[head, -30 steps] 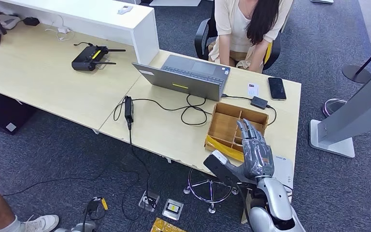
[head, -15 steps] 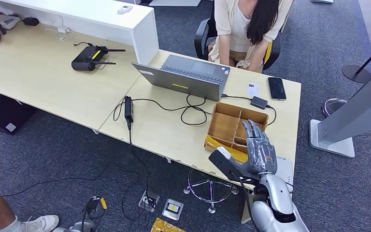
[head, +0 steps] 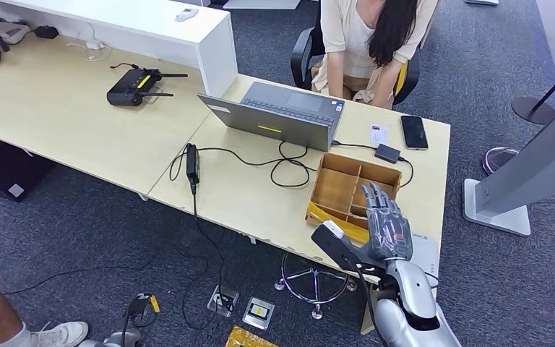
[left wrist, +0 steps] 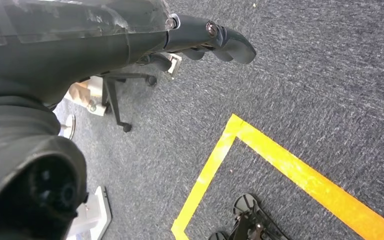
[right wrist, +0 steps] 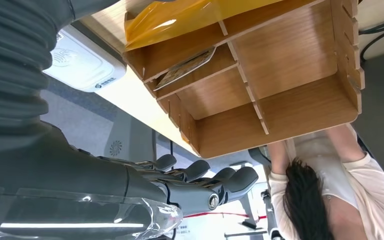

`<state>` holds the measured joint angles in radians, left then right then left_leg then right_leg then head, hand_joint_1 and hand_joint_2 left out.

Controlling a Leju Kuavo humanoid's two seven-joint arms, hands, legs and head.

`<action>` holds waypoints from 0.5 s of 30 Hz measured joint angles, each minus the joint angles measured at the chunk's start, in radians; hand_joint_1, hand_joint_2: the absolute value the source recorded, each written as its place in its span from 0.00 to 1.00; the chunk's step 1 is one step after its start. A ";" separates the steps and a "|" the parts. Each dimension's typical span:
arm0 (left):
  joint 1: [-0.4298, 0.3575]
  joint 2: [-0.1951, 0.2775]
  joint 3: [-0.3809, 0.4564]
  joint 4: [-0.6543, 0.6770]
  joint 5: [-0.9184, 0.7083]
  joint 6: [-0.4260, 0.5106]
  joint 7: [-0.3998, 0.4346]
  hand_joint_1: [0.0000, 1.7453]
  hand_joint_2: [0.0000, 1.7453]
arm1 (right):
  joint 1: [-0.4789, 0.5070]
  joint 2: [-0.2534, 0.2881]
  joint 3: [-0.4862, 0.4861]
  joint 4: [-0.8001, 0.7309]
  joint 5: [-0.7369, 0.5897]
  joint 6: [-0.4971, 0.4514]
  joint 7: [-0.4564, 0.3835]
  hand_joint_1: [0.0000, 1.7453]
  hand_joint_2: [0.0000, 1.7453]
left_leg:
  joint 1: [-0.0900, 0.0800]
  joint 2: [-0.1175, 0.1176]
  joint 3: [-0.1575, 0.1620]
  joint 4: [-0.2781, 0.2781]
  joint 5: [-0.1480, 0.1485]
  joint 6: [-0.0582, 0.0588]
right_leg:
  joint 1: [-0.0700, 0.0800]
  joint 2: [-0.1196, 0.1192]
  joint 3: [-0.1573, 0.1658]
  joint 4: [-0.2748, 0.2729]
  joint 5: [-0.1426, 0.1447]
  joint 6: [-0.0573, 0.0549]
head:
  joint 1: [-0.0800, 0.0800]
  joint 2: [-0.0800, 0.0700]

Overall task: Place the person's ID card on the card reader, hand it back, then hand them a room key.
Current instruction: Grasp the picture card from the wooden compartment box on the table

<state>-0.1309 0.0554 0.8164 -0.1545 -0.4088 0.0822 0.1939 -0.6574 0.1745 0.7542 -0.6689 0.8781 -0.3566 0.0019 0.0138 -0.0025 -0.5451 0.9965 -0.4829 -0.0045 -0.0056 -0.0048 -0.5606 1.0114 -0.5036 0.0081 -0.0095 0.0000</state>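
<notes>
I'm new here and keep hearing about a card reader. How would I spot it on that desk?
Start at the light wooden desk where the person sits, and find the wooden divided tray near its front edge. The card reader lies flat just beside that tray, at the desk corner by the robot's right hand. Unlike the black phone, it is a white pad.

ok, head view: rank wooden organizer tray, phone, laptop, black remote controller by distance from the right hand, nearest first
1. Wooden organizer tray: directly under the right hand, at the desk's near edge.
2. Phone: beyond the tray, by the person at the far edge.
3. Laptop: farther left, mid-desk.
4. Black remote controller: far left, on the adjoining desk.
</notes>
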 joint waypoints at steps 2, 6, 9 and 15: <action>0.000 0.000 0.000 0.000 -0.003 0.000 0.001 0.00 0.00 | -0.007 0.003 0.000 0.012 0.006 -0.002 -0.003 0.00 1.00 | 0.000 0.000 0.000 0.000 0.000 0.000 | 0.000 0.000 0.000 0.000 0.000 0.000 | 0.000 0.000; 0.000 0.000 0.000 0.000 -0.011 -0.005 0.003 0.00 0.00 | -0.018 0.009 0.000 0.037 0.014 -0.002 -0.007 0.00 1.00 | 0.000 0.000 0.000 0.000 0.000 0.000 | 0.000 0.000 0.000 0.000 0.000 0.000 | 0.000 0.000; 0.000 0.002 0.000 0.000 -0.020 -0.023 0.001 0.00 0.00 | -0.030 0.016 0.000 0.058 0.030 -0.001 -0.009 0.00 1.00 | 0.000 0.000 0.000 0.000 0.000 0.000 | 0.000 0.000 0.000 0.000 0.000 0.000 | 0.000 0.000; 0.000 0.009 -0.001 0.000 -0.032 -0.041 -0.001 0.00 0.00 | -0.059 0.025 0.000 0.102 0.063 -0.002 -0.015 0.00 1.00 | 0.000 0.000 0.000 0.000 0.000 0.000 | 0.000 0.000 0.000 0.000 0.000 0.000 | 0.000 0.000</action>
<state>-0.1306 0.0647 0.8152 -0.1545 -0.4408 0.0415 0.1926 -0.7162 0.1990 0.7538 -0.5671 0.9407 -0.3581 -0.0132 0.0138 -0.0025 -0.5451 0.9965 -0.4829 -0.0045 -0.0056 -0.0048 -0.5606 1.0115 -0.5036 0.0081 -0.0095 0.0000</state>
